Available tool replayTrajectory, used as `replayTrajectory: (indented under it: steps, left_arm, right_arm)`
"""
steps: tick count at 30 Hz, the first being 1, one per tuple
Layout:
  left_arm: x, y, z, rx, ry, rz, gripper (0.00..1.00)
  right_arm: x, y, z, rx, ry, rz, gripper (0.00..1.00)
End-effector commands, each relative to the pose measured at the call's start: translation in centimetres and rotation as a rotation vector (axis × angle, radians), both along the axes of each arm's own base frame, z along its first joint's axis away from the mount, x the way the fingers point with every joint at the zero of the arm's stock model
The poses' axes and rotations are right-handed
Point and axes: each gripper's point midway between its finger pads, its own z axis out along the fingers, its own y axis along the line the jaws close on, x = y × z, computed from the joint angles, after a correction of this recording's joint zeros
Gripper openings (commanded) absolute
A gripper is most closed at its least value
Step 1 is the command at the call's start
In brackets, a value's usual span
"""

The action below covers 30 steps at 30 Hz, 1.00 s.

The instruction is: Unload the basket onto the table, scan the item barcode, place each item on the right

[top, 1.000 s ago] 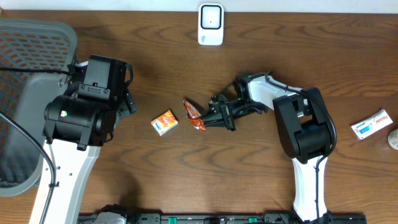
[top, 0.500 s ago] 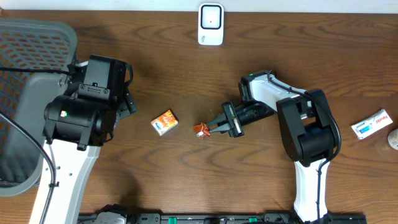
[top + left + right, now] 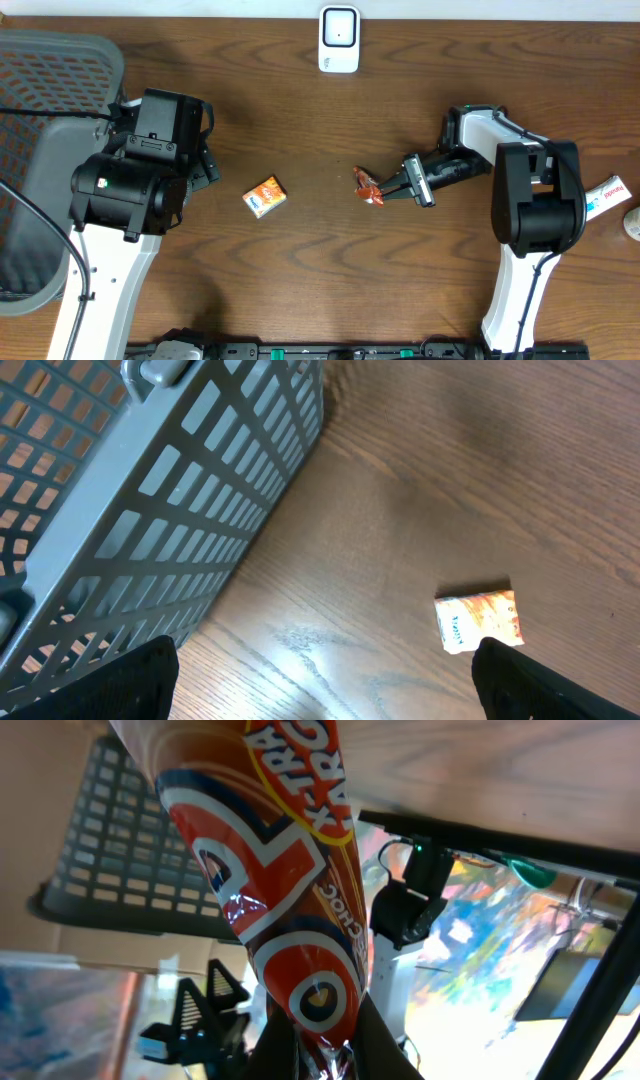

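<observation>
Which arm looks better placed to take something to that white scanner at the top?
Right. The right gripper is shut on the orange snack packet, and nothing lies between it and the white scanner. The left gripper is open, holding nothing, beside the grey basket.

The orange-and-red wrapper (image 3: 290, 900) carries bold white letters reading "X-TR" near its top, the rest cut off by the frame, and smaller "CHOC" down its side. Print on the small orange packet (image 3: 480, 622) and the white box (image 3: 600, 197) is too small to read.
</observation>
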Motion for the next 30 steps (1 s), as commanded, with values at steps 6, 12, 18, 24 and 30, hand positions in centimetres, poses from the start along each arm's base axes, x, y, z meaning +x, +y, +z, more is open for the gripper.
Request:
replayTrajectory:
  steps: [6,12,18,24,30]
  left_arm:
    - [0.0,0.4,0.0,0.017,0.004,0.003,0.94]
    - [0.0,0.4,0.0,0.017,0.003,0.003,0.94]
    - [0.0,0.4,0.0,0.017,0.004,0.003,0.94]
    - [0.0,0.4,0.0,0.017,0.003,0.003,0.94]
    - [0.0,0.4,0.0,0.017,0.003,0.003,0.94]
  right_arm:
    - [-1.3,1.8,3.4,0.073,0.065,0.0,0.09]
    - [0.1,3.2,4.3,0.173,-0.016,-0.062,0.38]
    - [1.6,3.5,4.1,0.254,-0.232,-0.076,0.63]
    - [2.2,2.7,2.3,0.155,-0.432,0.071,0.63]
    - [6.4,-1.4,-4.1,-0.196,-0.743,0.268,0.66]
